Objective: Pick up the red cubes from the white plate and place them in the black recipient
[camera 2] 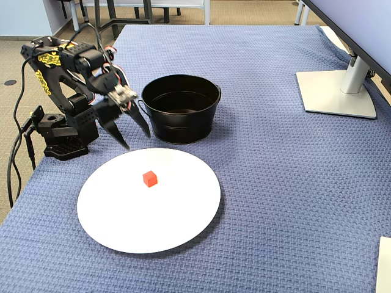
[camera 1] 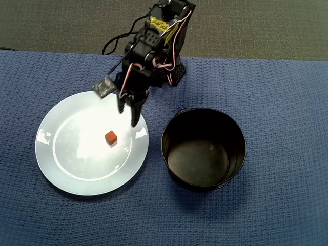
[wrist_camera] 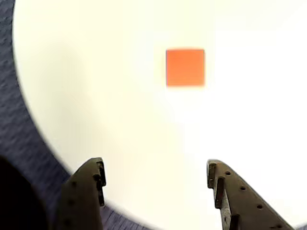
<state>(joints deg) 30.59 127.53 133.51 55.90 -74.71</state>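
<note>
A tiny red-orange cube [camera 1: 110,137] lies near the middle of the white plate [camera 1: 56,169] on the blue cloth. The black pot [camera 1: 204,169] stands to the right of the plate in the overhead view, with nothing visible inside. My gripper [camera 1: 127,118] is open and empty, hovering over the plate's edge nearest the arm's base, a short way from the cube. In the wrist view the cube [wrist_camera: 185,67] sits ahead of the spread fingers, slightly right of the gripper's [wrist_camera: 154,165] centre line, on the plate [wrist_camera: 96,96]. The fixed view shows the gripper [camera 2: 136,140], cube [camera 2: 149,178], plate [camera 2: 122,238] and pot [camera 2: 177,128].
The arm's base [camera 2: 61,134] stands at the cloth's left edge in the fixed view, with cables trailing off the table. A monitor stand [camera 2: 336,91] is at the far right. A white object's corner [camera 2: 385,262] shows at the lower right.
</note>
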